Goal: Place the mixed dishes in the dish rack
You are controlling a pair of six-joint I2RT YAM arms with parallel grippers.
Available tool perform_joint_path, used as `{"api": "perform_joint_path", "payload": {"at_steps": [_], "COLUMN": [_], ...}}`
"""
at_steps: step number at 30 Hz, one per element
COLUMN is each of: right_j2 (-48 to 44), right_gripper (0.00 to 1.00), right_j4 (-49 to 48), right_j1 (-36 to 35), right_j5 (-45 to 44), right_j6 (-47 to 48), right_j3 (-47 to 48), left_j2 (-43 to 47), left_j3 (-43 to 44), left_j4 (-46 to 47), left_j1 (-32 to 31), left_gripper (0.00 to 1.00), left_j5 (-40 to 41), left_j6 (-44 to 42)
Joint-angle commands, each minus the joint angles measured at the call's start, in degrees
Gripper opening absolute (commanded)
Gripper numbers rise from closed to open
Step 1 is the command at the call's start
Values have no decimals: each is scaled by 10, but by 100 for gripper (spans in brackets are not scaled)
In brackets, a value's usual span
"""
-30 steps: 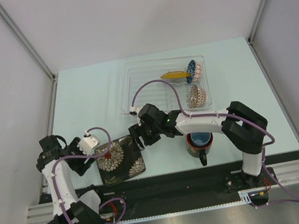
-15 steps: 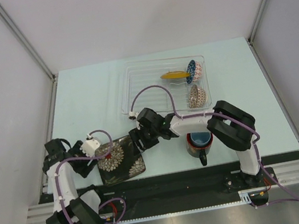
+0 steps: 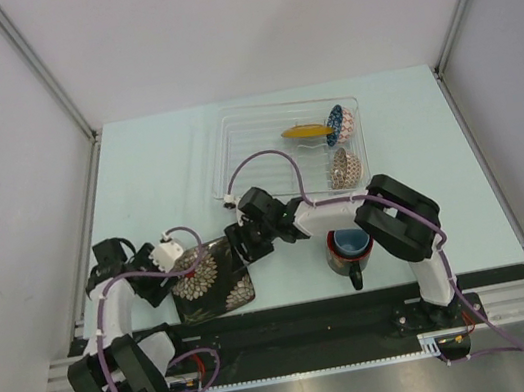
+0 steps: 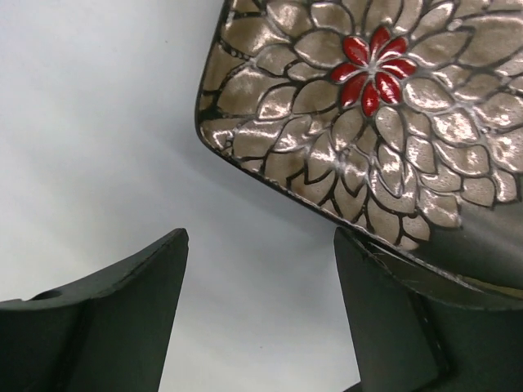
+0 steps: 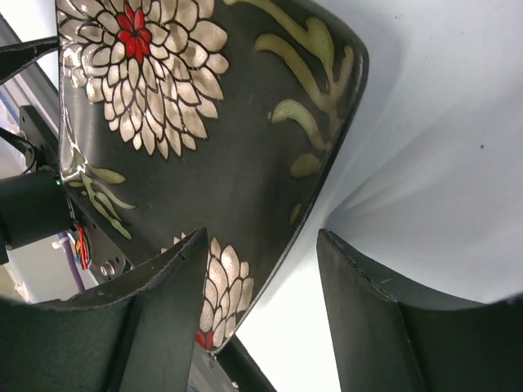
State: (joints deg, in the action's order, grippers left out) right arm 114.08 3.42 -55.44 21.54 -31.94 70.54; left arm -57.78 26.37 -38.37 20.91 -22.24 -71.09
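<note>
You're flanking the plate [image 3: 211,281] from both sides, likely because it's lying too flat to pinch, by the table's [image 3: 152,175] near edge. Your right gripper [image 3: 244,247] is straddling its right rim, jaws apart. Your left gripper [image 3: 178,271] is gaping at the left corner (nothing gripped). The rack [image 3: 231,132] is sitting toward the middle of the far side.
</note>
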Motion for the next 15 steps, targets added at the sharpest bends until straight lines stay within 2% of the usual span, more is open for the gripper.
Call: {"api": "perform_joint_path", "payload": {"at_steps": [1, 8, 10, 11, 12, 13, 15], "right_j2": [17, 36, 41, 43, 45, 48, 51], "right_gripper": [59, 52, 45, 35, 29, 14, 2], "right_j4": [-13, -13, -15, -17, -18, -19, -21], "right_j1": [-6, -15, -15, -14, -15, -15, -15], "right_j5": [10, 18, 24, 24, 29, 31, 38], "right_j6": [-16, -26, -28, -30, -30, -30, -31], "right_j3": [29, 50, 55, 57, 60, 61, 64], "left_j2": [-9, -21, -17, -14, -11, -9, -9], "left_j3": [-7, -6, -11, -13, -18, -19, -25], "left_j4": [47, 65, 65, 66, 67, 69, 72], "left_j1": [-48, -91, -91, -93, -95, -97, -102], "left_gripper": [78, 78, 78, 78, 79, 78, 78], "left_j5": [6, 4, 3, 1, 0, 0, 1], "left_j6": [48, 80, 79, 79, 79, 81, 82]}}
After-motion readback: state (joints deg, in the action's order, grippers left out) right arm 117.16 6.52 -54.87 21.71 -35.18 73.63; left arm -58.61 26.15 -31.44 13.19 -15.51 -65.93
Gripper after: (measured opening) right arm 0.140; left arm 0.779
